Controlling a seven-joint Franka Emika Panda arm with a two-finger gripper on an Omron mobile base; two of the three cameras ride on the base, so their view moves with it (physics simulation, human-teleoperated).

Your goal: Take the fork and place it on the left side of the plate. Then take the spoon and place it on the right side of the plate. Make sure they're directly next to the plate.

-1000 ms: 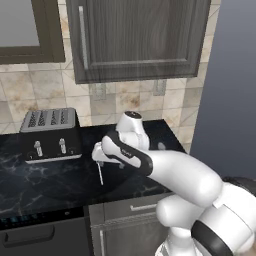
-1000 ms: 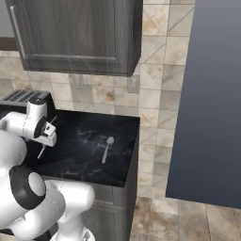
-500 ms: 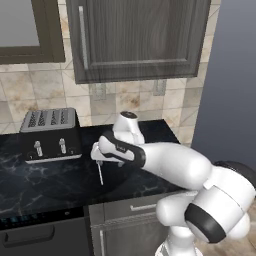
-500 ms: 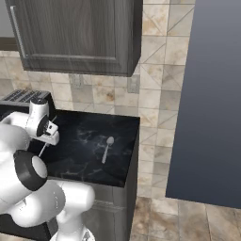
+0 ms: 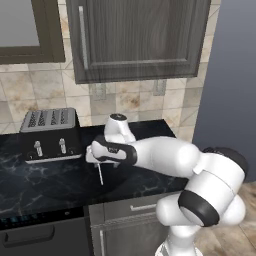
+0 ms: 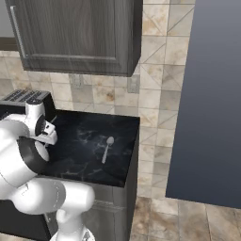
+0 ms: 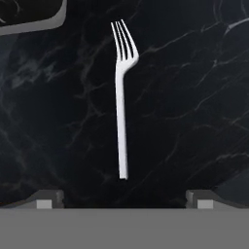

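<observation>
The hand view showed the fork (image 7: 122,102) lying untouched beyond the wide-open gripper (image 7: 124,197) (tines far); the right base view showed the spoon (image 6: 107,148) on the worktop (image 6: 84,141).

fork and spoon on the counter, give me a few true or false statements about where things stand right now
1. The fork lies flat on the black counter, not held. True.
2. The claw is shut on the fork's handle. False: its fingertips stand wide apart, with the fork lying beyond them, untouched.
3. The spoon lies on the counter near its right end. True.
4. The spoon rests on top of the toaster. False: it lies on the bare counter, well apart from the toaster.
5. The fork's tines point toward the claw in the hand view. False: the handle end is nearest.
</observation>
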